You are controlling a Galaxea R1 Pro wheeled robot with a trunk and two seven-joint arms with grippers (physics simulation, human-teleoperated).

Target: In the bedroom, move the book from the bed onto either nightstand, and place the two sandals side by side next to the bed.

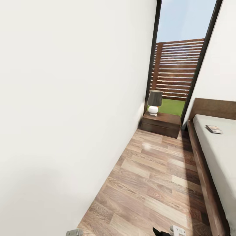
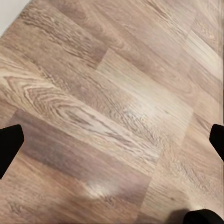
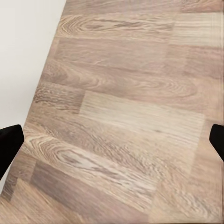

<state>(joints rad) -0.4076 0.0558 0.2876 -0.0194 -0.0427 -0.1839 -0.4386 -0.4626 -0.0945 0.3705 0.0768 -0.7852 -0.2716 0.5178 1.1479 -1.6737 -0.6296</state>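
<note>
The book [image 1: 214, 129] lies flat on the pale mattress of the bed [image 1: 209, 183] near the headboard, at the right of the head view. A dark brown nightstand [image 1: 161, 124] stands beyond the bed's corner under the window, with a lamp on its top. The sandals are out of view. My left gripper [image 2: 112, 140] hangs open over bare wood-plank floor, with its dark fingertips [image 2: 9, 144] far apart. Over floor beside the white wall, my right gripper [image 3: 112, 144] is open too, with nothing between its fingers [image 3: 9, 142].
A white wall [image 1: 65, 114] runs close along the left, leaving a narrow floor aisle [image 1: 154, 177] between it and the bed frame. A grey-shaded lamp [image 1: 154, 102] sits on the nightstand. The tall dark-framed window [image 1: 178, 59] shows a wooden fence outside.
</note>
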